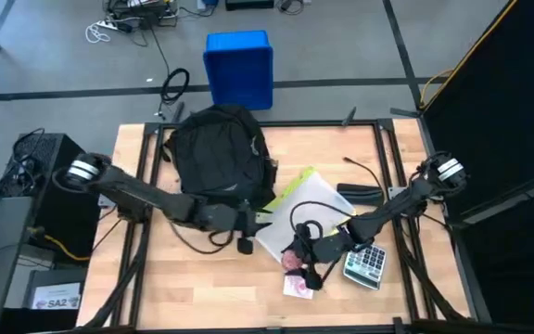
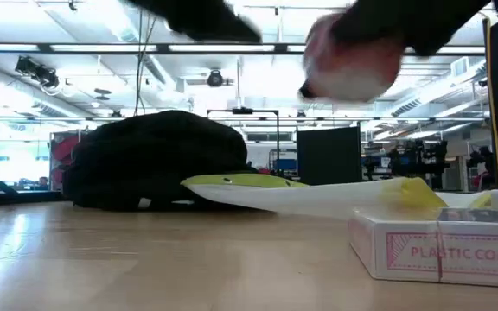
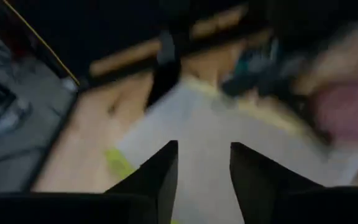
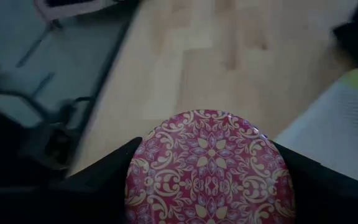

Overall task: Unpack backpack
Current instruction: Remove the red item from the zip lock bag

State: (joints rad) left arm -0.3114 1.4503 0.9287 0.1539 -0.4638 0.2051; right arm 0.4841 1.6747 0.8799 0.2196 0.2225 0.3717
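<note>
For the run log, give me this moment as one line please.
left gripper open, empty, over papers | right gripper shut on red patterned disc | backpack at back | calculator, card box out

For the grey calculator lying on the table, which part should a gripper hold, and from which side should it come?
Probably from straight above, pinching the calculator across its two long edges near the middle. It lies flat, keys up, so only the thin sides offer a grip. The right gripper, beside it, is shut on a round patterned tin, so it is not free now.
</note>
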